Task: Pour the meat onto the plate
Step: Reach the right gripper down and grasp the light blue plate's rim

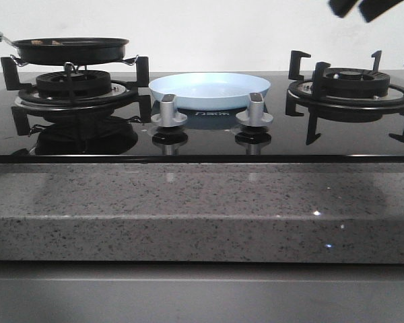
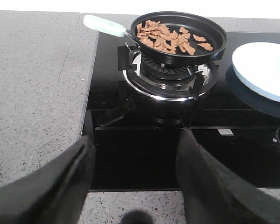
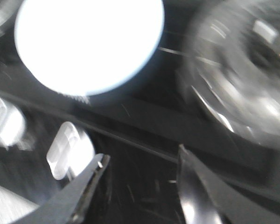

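A black frying pan [image 1: 71, 49] sits on the left burner, its pale-green handle [image 2: 104, 25] pointing away to the left. The meat [image 2: 170, 38], a loose heap of small orange-brown pieces, lies in the pan. The pale-blue plate [image 1: 210, 91] rests on the glass hob between the two burners; it also shows in the left wrist view [image 2: 263, 70] and the right wrist view [image 3: 88, 44]. My left gripper [image 2: 135, 144] is open and empty, high over the hob's front edge, well short of the pan. My right gripper [image 3: 142, 161] is open and empty, high above the hob, its fingertips [image 1: 363, 7] at the top right.
Two silver knobs [image 1: 168, 111] [image 1: 254, 110] stand in front of the plate. The right burner [image 1: 350, 87] with its black grate is bare. A speckled grey stone counter [image 1: 188, 202] runs along the front and to the left of the hob [image 2: 37, 84].
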Tool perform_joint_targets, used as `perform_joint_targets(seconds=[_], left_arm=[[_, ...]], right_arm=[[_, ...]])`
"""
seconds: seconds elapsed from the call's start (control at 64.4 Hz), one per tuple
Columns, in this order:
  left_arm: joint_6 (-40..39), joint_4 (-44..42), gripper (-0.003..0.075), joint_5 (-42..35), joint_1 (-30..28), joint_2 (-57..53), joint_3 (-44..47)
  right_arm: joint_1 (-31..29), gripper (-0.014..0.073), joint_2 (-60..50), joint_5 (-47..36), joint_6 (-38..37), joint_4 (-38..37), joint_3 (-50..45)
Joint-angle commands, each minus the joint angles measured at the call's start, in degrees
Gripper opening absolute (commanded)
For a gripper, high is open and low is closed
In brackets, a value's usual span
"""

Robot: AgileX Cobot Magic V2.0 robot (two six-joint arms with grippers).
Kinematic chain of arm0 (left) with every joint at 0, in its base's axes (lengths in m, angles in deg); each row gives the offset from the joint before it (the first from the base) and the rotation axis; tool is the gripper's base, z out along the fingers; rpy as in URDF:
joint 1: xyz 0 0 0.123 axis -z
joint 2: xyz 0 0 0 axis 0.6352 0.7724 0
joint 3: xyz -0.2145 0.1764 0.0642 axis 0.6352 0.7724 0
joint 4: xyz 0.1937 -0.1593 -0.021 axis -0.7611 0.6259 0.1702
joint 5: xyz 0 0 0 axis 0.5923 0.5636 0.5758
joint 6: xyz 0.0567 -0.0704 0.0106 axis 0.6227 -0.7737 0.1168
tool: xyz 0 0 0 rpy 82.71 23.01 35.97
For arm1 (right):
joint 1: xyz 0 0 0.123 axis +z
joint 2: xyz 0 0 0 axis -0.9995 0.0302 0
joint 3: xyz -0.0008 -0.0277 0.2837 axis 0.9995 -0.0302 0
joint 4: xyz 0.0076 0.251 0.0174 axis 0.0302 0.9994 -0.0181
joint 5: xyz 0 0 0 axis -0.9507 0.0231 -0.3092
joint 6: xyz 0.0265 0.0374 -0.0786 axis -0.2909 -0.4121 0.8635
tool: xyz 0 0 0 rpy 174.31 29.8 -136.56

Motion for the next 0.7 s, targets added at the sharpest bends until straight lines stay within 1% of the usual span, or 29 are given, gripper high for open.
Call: perform_joint_targets(seconds=[0.0, 0.279, 0.403, 0.683], left_arm=[[-0.07, 0.19, 0.0384, -4.38, -0.08, 0.43, -2.01], [-0.07, 0.19, 0.0384, -4.38, -0.08, 0.43, -2.01], [-0.07, 0.32, 0.0384, -4.28, -0.08, 0.43, -2.01], [-0.07, 0.32, 0.0384, -4.05, -0.08, 0.43, -2.01]], right_arm=[[0.15, 0.0359, 1.74, -1.48, 1.48, 3.15, 5.62], [0.33, 0.0359, 14.57, 3.23, 1.48, 3.43, 18.22], [1.33, 0.0359, 19.87, 5.62, 1.48, 3.29, 24.06], [3.26, 0.0359, 28.08, 6.30, 1.04, 1.19, 33.64]])
